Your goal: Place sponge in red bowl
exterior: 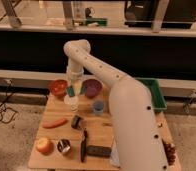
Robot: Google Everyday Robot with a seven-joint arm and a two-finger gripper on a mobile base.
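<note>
White arm [126,110] filled the right side, rising from the bottom edge to an elbow up top, then dropping down. Wooden bench [98,131] carried everything. Green bin [153,92] sat on the bench's back right corner. Red bowl [58,87] was at back left and purple bowl [93,88] at back centre, well apart. Carrot [55,123] lay left of centre, apple [43,145] at front left, blue cup [98,107] just in front of the purple bowl. Claw [72,87] hung between the two bowls, nearer the red one. Sponge [70,92] showed green right at the claw's tip, outside the red bowl. I couldn't tell whether the claw was pinching it.
</note>
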